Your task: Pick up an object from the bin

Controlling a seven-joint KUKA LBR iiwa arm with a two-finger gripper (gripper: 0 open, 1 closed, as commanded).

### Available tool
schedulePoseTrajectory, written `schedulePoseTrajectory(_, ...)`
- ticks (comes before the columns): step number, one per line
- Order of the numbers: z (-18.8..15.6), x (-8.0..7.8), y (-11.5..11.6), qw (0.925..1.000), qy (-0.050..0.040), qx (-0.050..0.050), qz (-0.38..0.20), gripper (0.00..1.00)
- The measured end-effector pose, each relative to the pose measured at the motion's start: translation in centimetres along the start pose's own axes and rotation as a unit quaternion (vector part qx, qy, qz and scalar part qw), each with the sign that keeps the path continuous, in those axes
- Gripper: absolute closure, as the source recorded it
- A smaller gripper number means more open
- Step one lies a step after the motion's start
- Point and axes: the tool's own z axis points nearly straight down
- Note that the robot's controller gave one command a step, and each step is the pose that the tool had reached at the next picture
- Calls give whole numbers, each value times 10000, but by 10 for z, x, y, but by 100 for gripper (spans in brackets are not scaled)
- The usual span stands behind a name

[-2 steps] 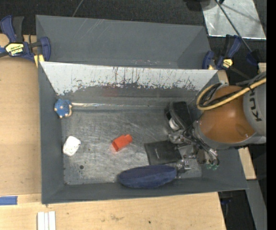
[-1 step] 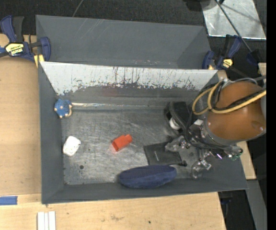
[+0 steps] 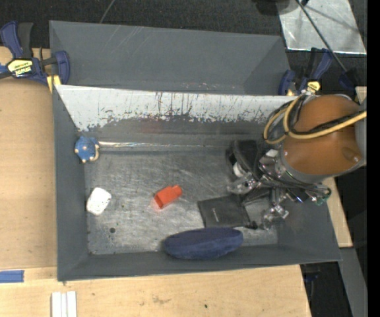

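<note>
The thing nearest the gripper (image 3: 264,207) is a flat black square piece (image 3: 220,211), thin and matte like a small pad or wallet. It lies flat on the floor of the grey metal bin (image 3: 170,107), turned a little askew to the walls. It sits to the right of the small orange block (image 3: 168,196), which lies near the middle of the floor, and slightly nearer the front wall than the block. The gripper hangs low over the right edge of the black piece, well to the right of the orange block. Its metal parts crowd together over that edge, and whether it is released or clenched cannot be told, nor whether it touches the piece. Above it, the arm's wrist carries a rounded orange cover (image 3: 322,140) looped with yellow and black cables. In front of the orange block and somewhat to its right, a long dark blue pouch (image 3: 203,243) lies along the foot of the front wall, its right end just beside the black piece's front corner. To the left of the orange block rests a small white lump (image 3: 98,201), well apart from it. Farther left and towards the back wall sits a small blue ball with a yellow spot (image 3: 84,149), tucked at the foot of the left wall.
</note>
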Motion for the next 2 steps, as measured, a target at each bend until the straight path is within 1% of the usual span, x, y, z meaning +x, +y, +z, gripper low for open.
schedulePoseTrajectory(1, 26, 33, 11, 9972, -37, 18, 753, 0)
schedulePoseTrajectory(2, 26, 4, 43, 9762, -27, 55, -2169, 0)
